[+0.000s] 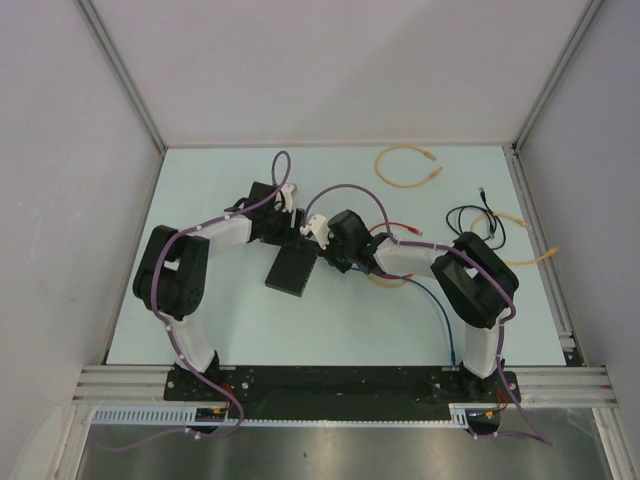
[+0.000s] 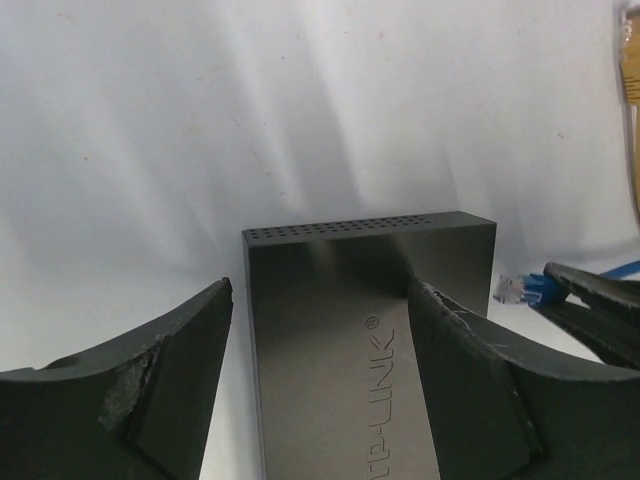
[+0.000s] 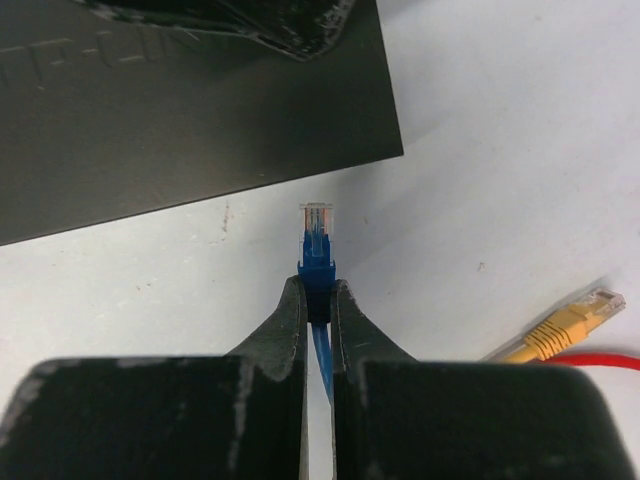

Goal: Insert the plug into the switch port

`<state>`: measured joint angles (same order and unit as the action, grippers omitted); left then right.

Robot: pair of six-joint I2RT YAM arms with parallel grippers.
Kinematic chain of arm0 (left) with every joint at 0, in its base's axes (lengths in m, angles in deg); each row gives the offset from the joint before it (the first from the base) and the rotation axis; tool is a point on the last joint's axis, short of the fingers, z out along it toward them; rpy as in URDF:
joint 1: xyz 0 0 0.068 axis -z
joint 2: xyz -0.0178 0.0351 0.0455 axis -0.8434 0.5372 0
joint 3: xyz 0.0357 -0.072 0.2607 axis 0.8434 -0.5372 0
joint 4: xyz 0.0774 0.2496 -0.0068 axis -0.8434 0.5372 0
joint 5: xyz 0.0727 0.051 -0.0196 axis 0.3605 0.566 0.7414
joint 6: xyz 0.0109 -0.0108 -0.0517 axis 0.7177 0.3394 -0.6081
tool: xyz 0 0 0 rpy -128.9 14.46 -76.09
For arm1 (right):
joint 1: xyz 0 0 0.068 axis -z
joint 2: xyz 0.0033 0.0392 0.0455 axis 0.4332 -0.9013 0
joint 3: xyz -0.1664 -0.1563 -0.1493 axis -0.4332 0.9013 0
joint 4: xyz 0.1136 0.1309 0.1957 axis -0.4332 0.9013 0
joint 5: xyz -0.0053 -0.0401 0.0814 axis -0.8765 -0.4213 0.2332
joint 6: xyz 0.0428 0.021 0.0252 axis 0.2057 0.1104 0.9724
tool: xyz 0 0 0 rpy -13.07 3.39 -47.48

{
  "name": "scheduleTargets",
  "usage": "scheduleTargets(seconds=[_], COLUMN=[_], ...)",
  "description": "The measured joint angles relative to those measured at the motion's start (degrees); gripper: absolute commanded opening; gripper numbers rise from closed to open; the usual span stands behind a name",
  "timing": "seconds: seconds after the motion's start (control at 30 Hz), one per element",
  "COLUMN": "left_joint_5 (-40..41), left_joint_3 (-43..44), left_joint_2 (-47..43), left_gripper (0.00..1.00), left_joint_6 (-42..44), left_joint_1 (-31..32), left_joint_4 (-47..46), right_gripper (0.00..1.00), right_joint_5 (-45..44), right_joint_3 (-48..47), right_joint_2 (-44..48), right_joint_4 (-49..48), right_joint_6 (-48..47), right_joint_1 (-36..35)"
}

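Black and matte, the switch (image 1: 292, 270) is lying flat near the middle of the tabletop (image 1: 350, 330), a little toward its left edge. My left gripper (image 2: 322, 292) is hanging over it with jaws spread wide, clamping nothing. My right gripper (image 3: 318, 292) is pinching the blue plug (image 3: 317, 228) tightly, its clear tip pointing at the switch's edge, just short of touching.

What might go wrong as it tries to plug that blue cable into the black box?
1. The left gripper straddles the flat matte-black switch with its jaws open, so a push from the clear-tipped blue plug could slide the box away.
2. The right gripper pinches that plug only at its rear, so it might twist on contact and miss the socket.
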<state>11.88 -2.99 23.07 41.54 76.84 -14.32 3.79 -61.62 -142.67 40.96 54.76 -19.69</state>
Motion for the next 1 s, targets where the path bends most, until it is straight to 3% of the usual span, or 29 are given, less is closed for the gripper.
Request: scheduleTargets(seconds=[1.0], left_joint_5=[-5.3], left_joint_3=[-0.5], left_joint_2=[0.6], left_gripper=[0.66], left_joint_6=[3.2], left_joint_1=[0.4], left_joint_4=[-1.8], right_gripper=[0.04], right_joint_5=[-0.4], right_joint_3=[-4.8], right_joint_2=[-2.8], right_joint_4=[5.8], right_joint_6=[4.0], right_joint_1=[0.1])
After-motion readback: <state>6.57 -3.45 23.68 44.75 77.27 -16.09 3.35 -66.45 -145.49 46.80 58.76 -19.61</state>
